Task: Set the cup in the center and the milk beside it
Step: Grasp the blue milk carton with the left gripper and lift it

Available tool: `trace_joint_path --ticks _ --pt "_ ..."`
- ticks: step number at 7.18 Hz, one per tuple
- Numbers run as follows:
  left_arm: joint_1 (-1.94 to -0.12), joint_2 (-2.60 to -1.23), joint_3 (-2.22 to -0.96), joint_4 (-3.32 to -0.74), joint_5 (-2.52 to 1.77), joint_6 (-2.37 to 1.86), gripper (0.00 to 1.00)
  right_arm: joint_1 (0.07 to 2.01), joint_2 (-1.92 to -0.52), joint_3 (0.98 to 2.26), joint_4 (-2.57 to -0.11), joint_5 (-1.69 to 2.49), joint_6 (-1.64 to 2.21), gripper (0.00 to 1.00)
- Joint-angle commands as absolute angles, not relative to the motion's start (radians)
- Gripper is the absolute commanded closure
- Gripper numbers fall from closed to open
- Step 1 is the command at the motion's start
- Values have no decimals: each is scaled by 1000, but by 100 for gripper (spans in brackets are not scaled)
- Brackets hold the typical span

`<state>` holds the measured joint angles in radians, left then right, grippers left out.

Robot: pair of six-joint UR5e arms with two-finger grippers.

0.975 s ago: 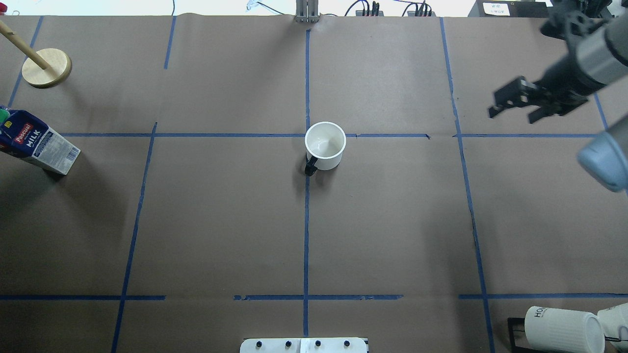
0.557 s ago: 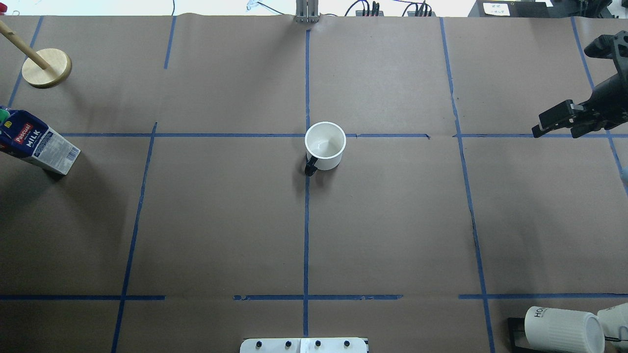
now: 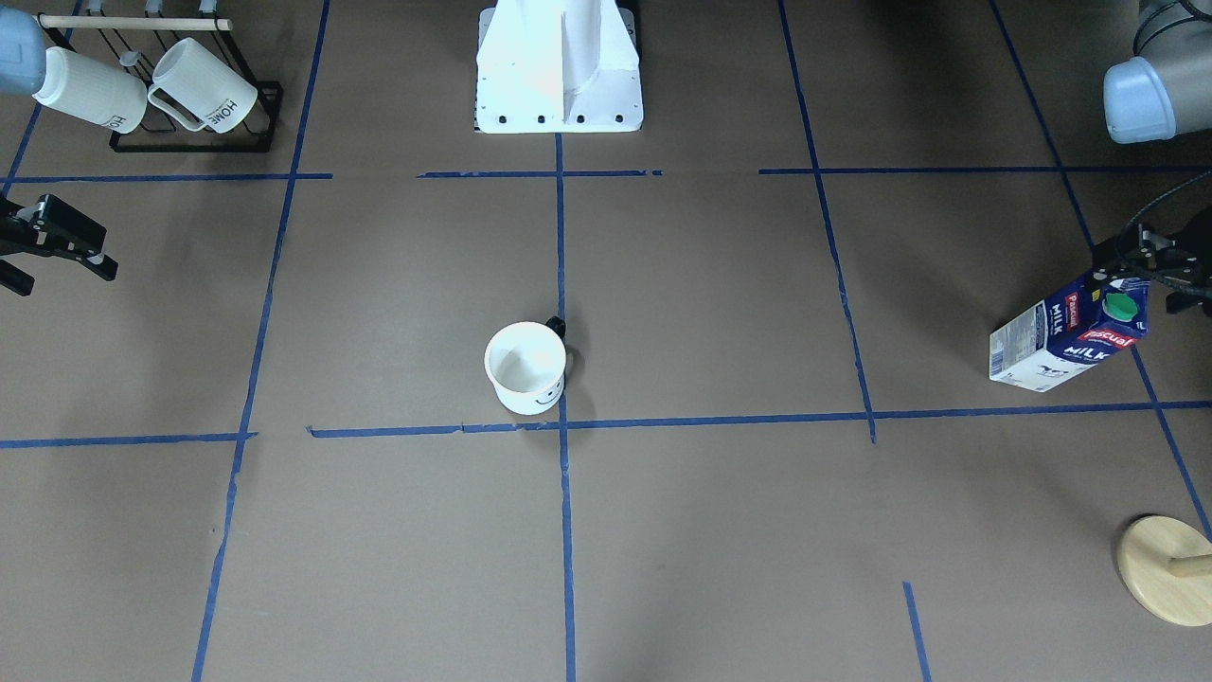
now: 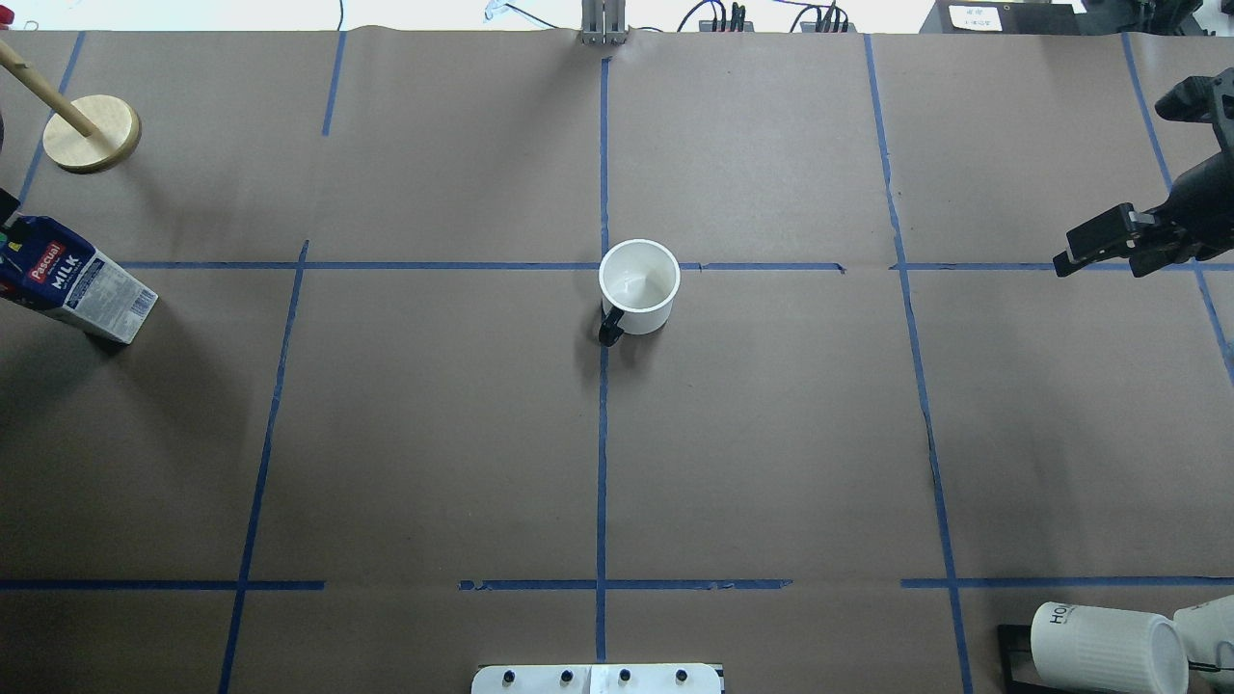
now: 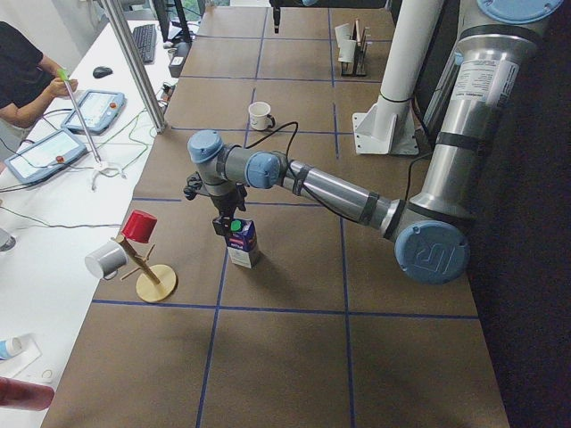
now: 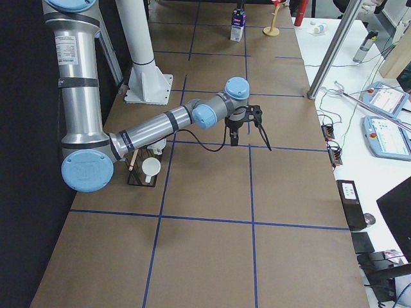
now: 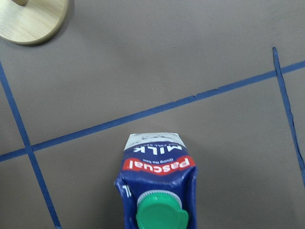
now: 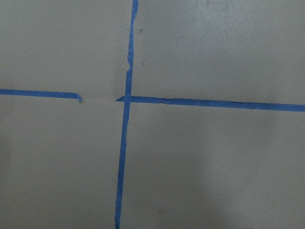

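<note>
The cup [image 4: 639,286], white with a black handle, stands upright just right of the center tape crossing [image 4: 604,266]; its smiley face shows in the front view [image 3: 525,369]. The milk [image 4: 72,284], a blue and white carton with a green cap, stands at the table's far left, also seen in the front view [image 3: 1070,336] and the left wrist view [image 7: 155,186]. My left gripper [image 3: 1150,279] hovers just over the carton's top, fingers apart, not touching it. My right gripper [image 4: 1104,249] is open and empty at the far right, well away from the cup.
A black rack with two ribbed "HOME" mugs [image 4: 1109,646] stands at the near right corner. A wooden mug tree base [image 4: 92,133] stands behind the milk. The robot's white pedestal [image 3: 559,66] stands at the near edge. An operator [image 5: 22,80] stands beyond the far side.
My right gripper has moved a little farther out toward the table's right edge. My left gripper has come in over the milk's cap. Cup and milk have not moved.
</note>
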<state>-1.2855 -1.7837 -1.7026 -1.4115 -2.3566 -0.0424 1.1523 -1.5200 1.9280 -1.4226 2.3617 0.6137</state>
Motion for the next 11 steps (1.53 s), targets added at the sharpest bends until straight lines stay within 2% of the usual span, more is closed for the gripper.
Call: trace_joint_path --ticks 1,4,5,6,7,8,9,11 --pt "-1269 -1790 -1648 -1477 -2356 -54 0 1152 -1523 1927 -1422 2358 614 0" --pt "-1246 -1786 -1617 -1489 -2355 -52 0 1150 -1526 1925 -1420 2356 614 0" --pt "-1240 -1781 -1618 -1489 -2349 -52 4 1149 -1526 1925 -1420 2356 614 0" --pt "-1239 -1779 -1621 -1489 -2321 -54 25 1149 -1526 1924 -1420 2356 614 0" --pt "-1239 -1779 -1631 -1488 -2309 -60 61 1149 -1526 1924 -1420 2356 615 0" --pt "-1241 -1778 -1650 -1486 -2284 -63 83 1149 -1526 1925 -1420 2358 615 0" --pt "-1241 -1776 -1690 -1474 -2286 -72 92 1147 -1525 1925 -1419 2358 617 0" --pt "-1232 -1804 -1858 -1360 -2289 -250 93 1147 -1525 1925 -1419 2358 617 0"
